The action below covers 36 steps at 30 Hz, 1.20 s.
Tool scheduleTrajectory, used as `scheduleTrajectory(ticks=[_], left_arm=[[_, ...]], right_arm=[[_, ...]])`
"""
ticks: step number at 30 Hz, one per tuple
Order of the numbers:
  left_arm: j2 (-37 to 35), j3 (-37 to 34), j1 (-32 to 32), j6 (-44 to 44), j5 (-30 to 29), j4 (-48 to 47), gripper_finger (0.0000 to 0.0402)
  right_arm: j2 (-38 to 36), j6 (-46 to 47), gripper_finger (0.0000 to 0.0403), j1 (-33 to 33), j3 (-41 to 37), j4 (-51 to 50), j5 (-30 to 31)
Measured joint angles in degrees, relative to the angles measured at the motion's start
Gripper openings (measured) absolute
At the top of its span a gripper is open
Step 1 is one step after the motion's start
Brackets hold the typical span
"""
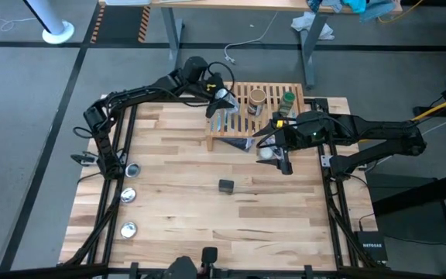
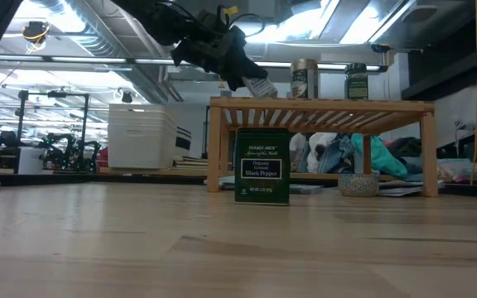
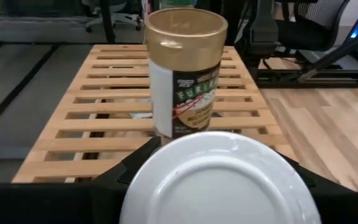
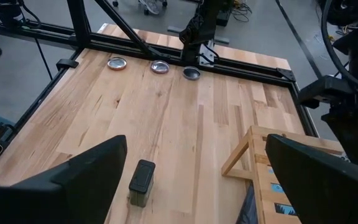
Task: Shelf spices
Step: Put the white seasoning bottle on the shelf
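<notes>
Now the left gripper (image 1: 221, 99), upper centre of the high view, is clamped on the white-capped jar (image 3: 219, 180) above the shelf (image 1: 293, 89), cap toward its camera, long axis tilted. Placing step, I'd say: next, level it and lower beside the tan jar (image 3: 184, 68). Right gripper (image 1: 279, 147) hovers agape, empty.

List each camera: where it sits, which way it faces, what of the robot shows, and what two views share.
High view: above the table, looking straight down; both arms, left gripper over the shelf, right gripper beside it.
Low view: table height, looking level at the pepper tin and shelf; one arm above.
Left wrist view: above the shelf, facing the tan-lidded jar; jaws shut on a white-capped jar.
Right wrist view: looks across the table; open jaws frame the tin.
Shared: the tin shows in the high, low and right wrist views.
</notes>
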Motion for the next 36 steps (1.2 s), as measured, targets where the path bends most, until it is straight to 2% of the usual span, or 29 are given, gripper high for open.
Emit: scheduleTrajectory(ticks=[12,25,32,36], left_arm=[[-0.4,0.3,1.6,4.7,-2.6,-8.9,0.0185],[-0.3,0.1,0.6,3.2,-3.4,-7.5,0.0185],[0.0,-0.1,-1.1,1.1,-6.1,-4.4,0.0250],[0.0,-0.1,-2.1,1.2,-6.1,-3.9,0.0260]], right_arm=[[0.0,0.0,0.0390,0.0,0.0,0.0,0.0],[0.0,0.0,0.0390,0.0,0.0,0.0,0.5],[0.0,0.0,0.0390,0.0,0.0,0.0,0.6],[0.0,0.0,0.0390,0.0,0.0,0.0,0.6]])
